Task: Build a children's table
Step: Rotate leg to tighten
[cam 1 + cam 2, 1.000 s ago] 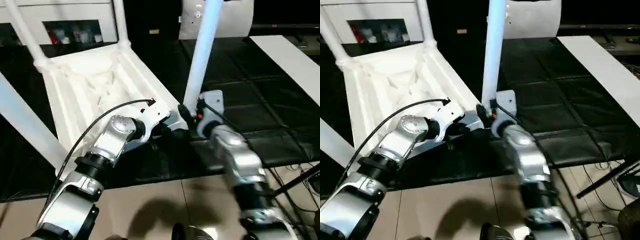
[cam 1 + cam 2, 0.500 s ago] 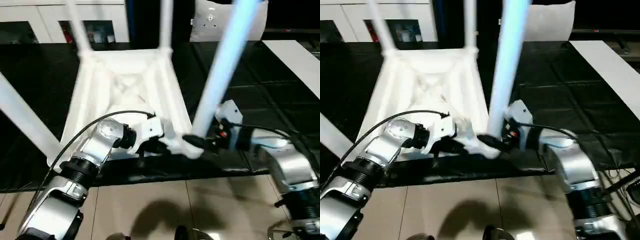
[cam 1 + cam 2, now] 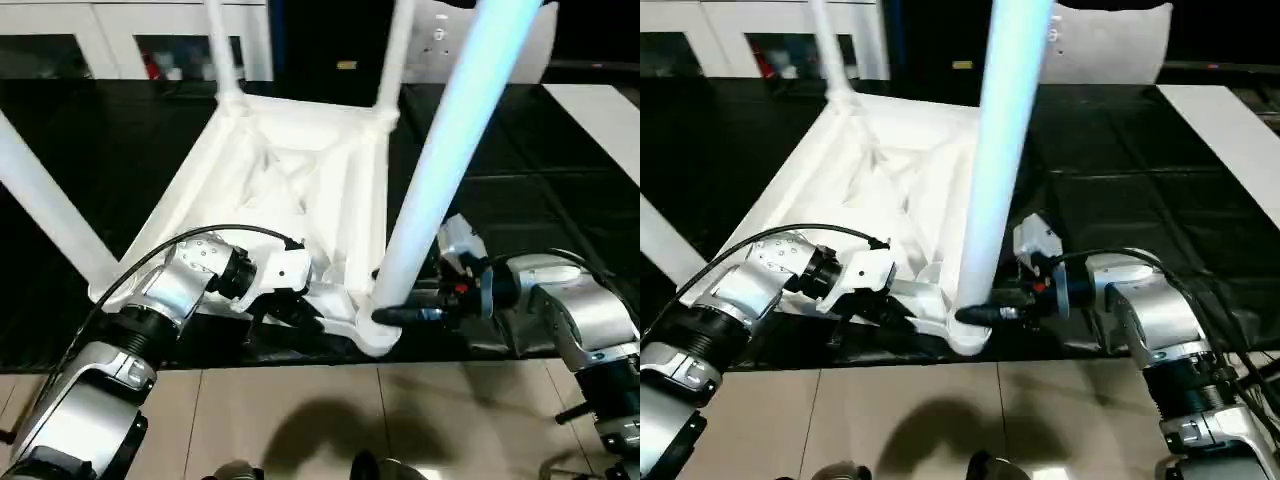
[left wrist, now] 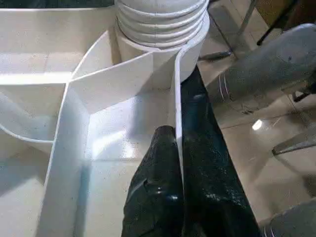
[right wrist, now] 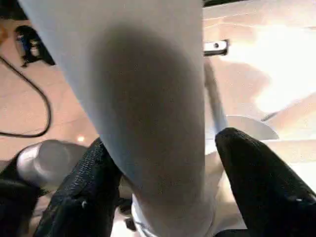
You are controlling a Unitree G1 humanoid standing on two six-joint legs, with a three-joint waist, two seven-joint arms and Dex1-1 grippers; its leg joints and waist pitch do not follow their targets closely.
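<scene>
You are looking down at the children's table [image 3: 290, 190] lying upside down on a black mat [image 3: 520, 170], its ribbed hollow underside facing up and its legs rising out of the corners. The nearest leg [image 3: 450, 150] is standing in the near corner socket [image 3: 375, 325], tilting slightly toward the upper right of the head views.

Your left gripper [image 4: 178, 163] is lying closed on the thin outer rim wall of the top [image 4: 177, 94] — one black finger inside the hollow, the other outside, just beside the ribbed base of the leg socket.

Your right gripper [image 5: 163, 163] is reaching in level from the right, and its two black fingers [image 5: 256, 182] are standing on either side of the nearest leg, low down near the socket. The fingers are lying close against the leg's sides; you cannot tell for certain whether they are pressing it.

White cabinets [image 3: 120, 40] are standing behind the mat, a flat white board [image 3: 1230, 130] is lying at the right, and a tiled floor [image 3: 300, 420] is showing below the mat's near edge.
</scene>
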